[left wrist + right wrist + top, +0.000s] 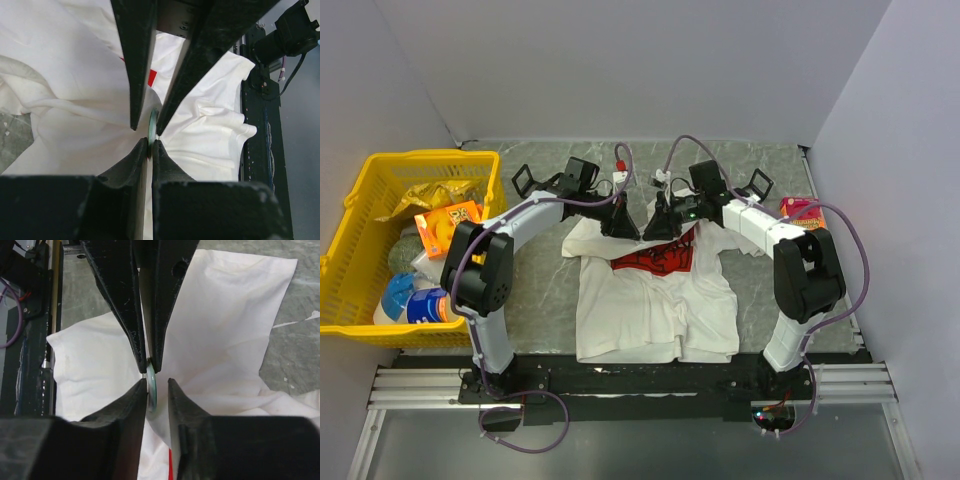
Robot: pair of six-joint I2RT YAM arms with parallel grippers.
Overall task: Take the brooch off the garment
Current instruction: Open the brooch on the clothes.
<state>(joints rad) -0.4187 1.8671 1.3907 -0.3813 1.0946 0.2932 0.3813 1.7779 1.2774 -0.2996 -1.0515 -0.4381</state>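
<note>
The white T-shirt (650, 310) lies on the grey mat, its red print (660, 258) partly bunched under the grippers. Both grippers meet at the shirt's upper chest. My left gripper (620, 222) is shut on the brooch (153, 127), a thin pale-green disc seen edge-on; its jaws (150, 142) pinch it. My right gripper (662, 220) stands opposite, its fingers (157, 381) slightly apart around the same brooch (151, 385), which touches one finger only. Shirt cloth (225, 315) is pulled up into folds round the brooch. The brooch is hidden in the top view.
A yellow basket (430, 157) with snack packs and bottles stands at the left. A pink packet (800, 210) lies by the right arm. The black rail (260, 150) runs along the near table edge.
</note>
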